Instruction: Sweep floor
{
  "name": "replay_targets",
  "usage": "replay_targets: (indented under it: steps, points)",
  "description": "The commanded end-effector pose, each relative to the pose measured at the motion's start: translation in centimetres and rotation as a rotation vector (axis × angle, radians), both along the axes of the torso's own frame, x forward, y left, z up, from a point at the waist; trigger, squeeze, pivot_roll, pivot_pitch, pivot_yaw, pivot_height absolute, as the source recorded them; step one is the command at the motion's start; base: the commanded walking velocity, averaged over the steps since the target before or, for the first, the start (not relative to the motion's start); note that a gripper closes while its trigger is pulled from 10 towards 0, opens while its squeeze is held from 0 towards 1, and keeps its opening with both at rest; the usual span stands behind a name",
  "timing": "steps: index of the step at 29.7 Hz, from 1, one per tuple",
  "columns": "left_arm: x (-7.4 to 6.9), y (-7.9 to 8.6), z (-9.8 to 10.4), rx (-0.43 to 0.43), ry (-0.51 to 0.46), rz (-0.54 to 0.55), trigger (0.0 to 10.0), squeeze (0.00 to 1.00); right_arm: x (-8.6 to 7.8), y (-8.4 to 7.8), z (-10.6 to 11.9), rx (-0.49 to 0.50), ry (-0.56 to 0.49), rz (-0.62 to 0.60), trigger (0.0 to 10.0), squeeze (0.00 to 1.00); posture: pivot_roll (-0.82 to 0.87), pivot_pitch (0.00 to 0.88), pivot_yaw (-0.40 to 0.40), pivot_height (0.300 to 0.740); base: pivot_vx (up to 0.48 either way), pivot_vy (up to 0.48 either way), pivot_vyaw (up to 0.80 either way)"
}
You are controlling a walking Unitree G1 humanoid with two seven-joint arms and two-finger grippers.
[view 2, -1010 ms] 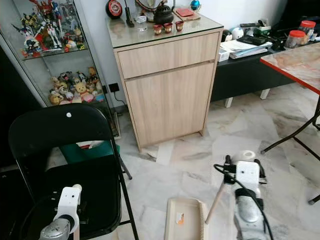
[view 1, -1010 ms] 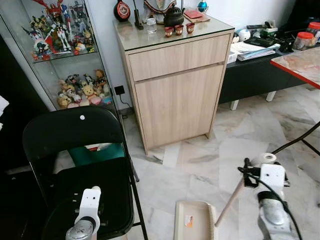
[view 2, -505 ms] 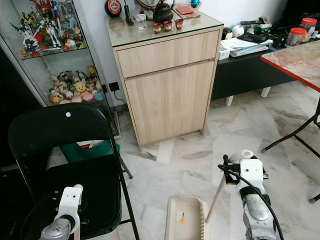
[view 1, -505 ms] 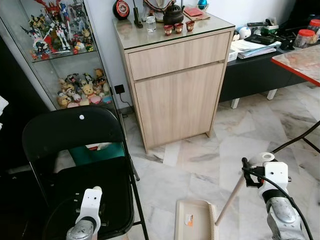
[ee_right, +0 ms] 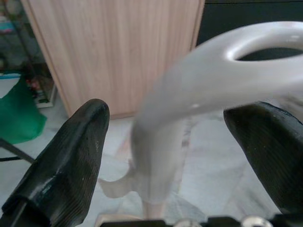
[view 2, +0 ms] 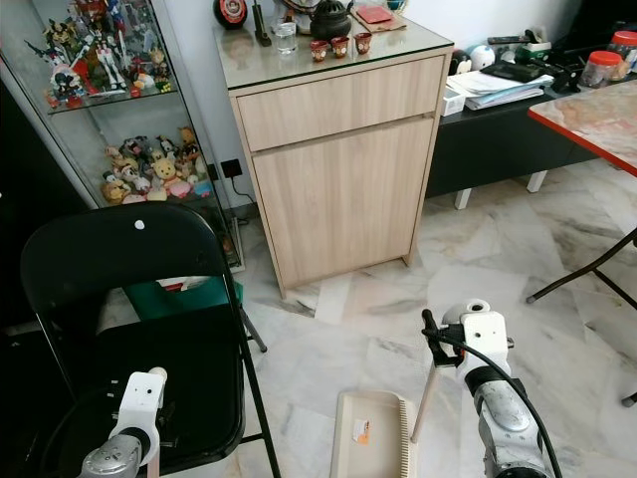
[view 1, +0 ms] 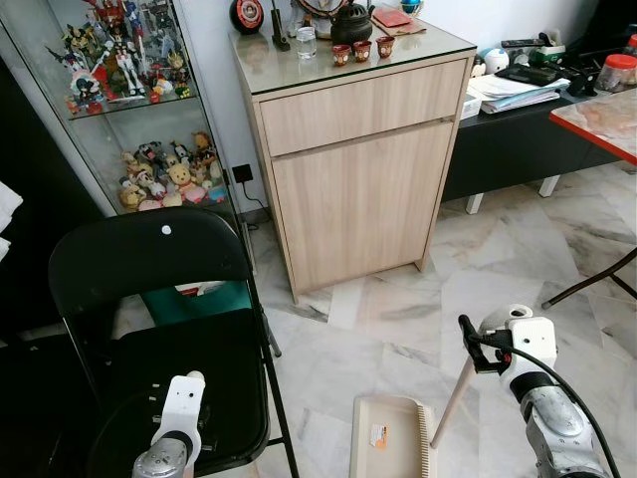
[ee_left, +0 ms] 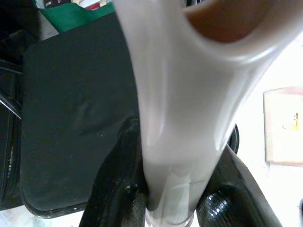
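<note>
Right end effector (ee_right: 165, 142): its two black fingers (ee_right: 66, 161) stand wide apart on either side of a pale looped handle top, which lies blurred between them; no contact with either finger can be made out. In the head views the right arm sits low on the right over the marble floor (view 1: 518, 259), and a black finger sticks out to the left of the wrist housing.

Dustpan handle (view 1: 456, 396): a thin pale pole slanting from the right wrist down to the dustpan; its pale looped top shows beyond the wrist.

Dustpan (view 1: 386, 438): cream, lying on the floor near the bottom edge with a small sticker and a comb edge along its right side; its near end is cut off by the frame.

Left end effector (ee_left: 170, 203): closed around a whitish handle (ee_left: 189, 109) that widens toward the camera and blocks much of the wrist view; what the handle belongs to cannot be told. In the head views the left arm hangs low over the chair seat.

Folding chair (view 1: 159, 269): black, at lower left, seat partly cut off by the frame.

Wooden cabinet (view 1: 358, 169): straight ahead, small cups and a teapot on its glass top.

Glass display case (view 1: 129, 110): left of the cabinet, holding figurines too small to identify.

Green bin (view 1: 194, 302): mostly hidden behind the chair back.
</note>
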State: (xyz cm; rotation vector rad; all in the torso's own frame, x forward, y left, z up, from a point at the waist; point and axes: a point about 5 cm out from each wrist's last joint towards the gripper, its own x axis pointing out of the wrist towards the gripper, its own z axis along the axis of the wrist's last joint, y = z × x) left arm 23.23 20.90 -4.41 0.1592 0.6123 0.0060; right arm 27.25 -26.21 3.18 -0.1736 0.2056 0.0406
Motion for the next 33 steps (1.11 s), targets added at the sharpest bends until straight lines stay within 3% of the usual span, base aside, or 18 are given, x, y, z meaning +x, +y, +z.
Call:
replay_targets:
  steps: [1,11,12,13,14,21,22,33]
  points:
    - [-0.22,0.76,-0.01,0.037,0.015,-0.018,10.0,0.0,0.25,-0.19,0.12,0.002,0.017,0.018,10.0,0.0,-0.17,0.0,0.124,0.74,0.0,0.0,0.0]
    - [-0.3,0.71,-0.07,0.036,0.017,-0.017,10.0,0.0,0.44,-0.75,0.43,-0.015,0.029,0.039,10.0,0.0,-0.17,0.0,0.123,0.74,0.0,0.0,0.0]
    - [-0.27,0.69,-0.05,0.036,0.015,-0.018,10.0,0.0,0.49,-0.75,0.46,-0.022,0.032,0.047,9.4,0.0,-0.16,0.0,0.123,0.74,0.0,0.0,0.0]
    - [-0.27,0.7,-0.05,0.036,0.015,-0.017,10.0,0.0,0.53,-0.71,0.48,-0.03,0.034,0.057,4.7,0.0,-0.16,0.0,0.123,0.74,0.0,0.0,0.0]
    - [-0.27,0.7,-0.05,0.036,0.015,-0.017,10.0,0.0,0.55,-0.68,0.49,-0.031,0.035,0.06,3.3,0.0,-0.17,0.0,0.123,0.74,0.0,0.0,0.0]
    - [-0.24,0.66,-0.04,0.036,0.013,-0.014,10.0,0.0,0.82,-0.45,0.61,-0.039,0.033,0.074,4.2,0.0,-0.16,0.0,0.12,0.74,0.0,0.0,0.0]
    - [-0.24,0.65,-0.04,0.036,0.014,-0.014,10.0,0.0,0.87,-0.39,0.63,-0.039,0.033,0.078,0.0,0.0,-0.16,0.0,0.12,0.74,0.0,0.0,0.0]
    - [-0.28,0.67,-0.06,0.036,0.015,-0.014,10.0,0.0,1.14,0.07,0.67,-0.045,0.035,0.105,0.0,0.0,-0.16,0.0,0.12,0.74,0.0,0.0,0.0]
